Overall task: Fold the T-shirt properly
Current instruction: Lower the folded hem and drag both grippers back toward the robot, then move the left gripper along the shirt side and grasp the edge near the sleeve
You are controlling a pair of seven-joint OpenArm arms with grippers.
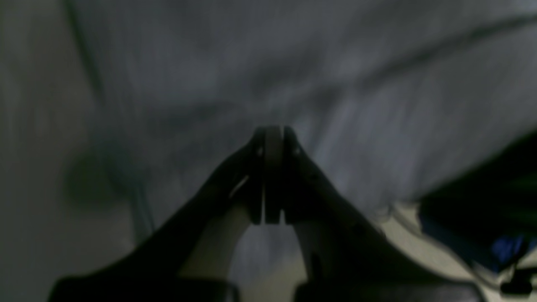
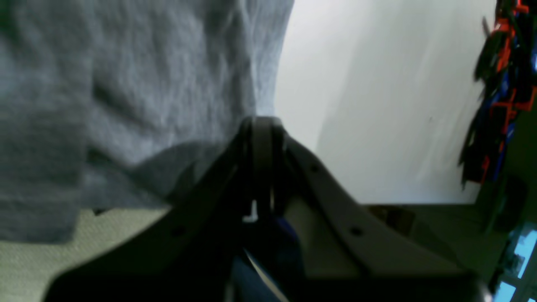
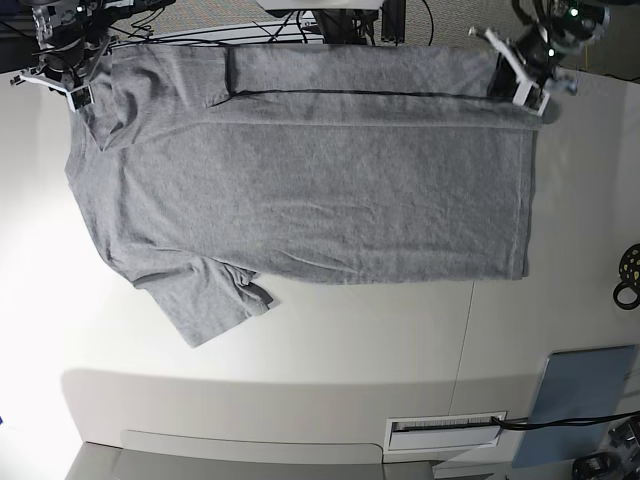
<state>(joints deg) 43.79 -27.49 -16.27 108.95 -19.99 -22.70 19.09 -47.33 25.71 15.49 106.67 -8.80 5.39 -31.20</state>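
The heather-grey T-shirt (image 3: 300,190) lies spread on the white table (image 3: 330,340), plain side up, with no lettering showing. One sleeve (image 3: 205,300) points toward the table's near side. The shirt's far edge is raised and folded over between the two grippers. My right gripper (image 3: 75,85) is at the far left corner, and in the right wrist view (image 2: 260,121) its jaws are shut at the edge of the hanging cloth (image 2: 126,96). My left gripper (image 3: 525,85) is at the far right corner, and in the left wrist view (image 1: 272,132) it is shut against the grey cloth (image 1: 293,63).
A black ring-shaped object (image 3: 628,275) lies at the table's right edge. A blue-grey pad (image 3: 585,385) and a white slotted plate (image 3: 445,430) sit at the near right. Cables (image 3: 300,25) run behind the far edge. Red and blue cables (image 2: 503,84) hang at the right of the right wrist view.
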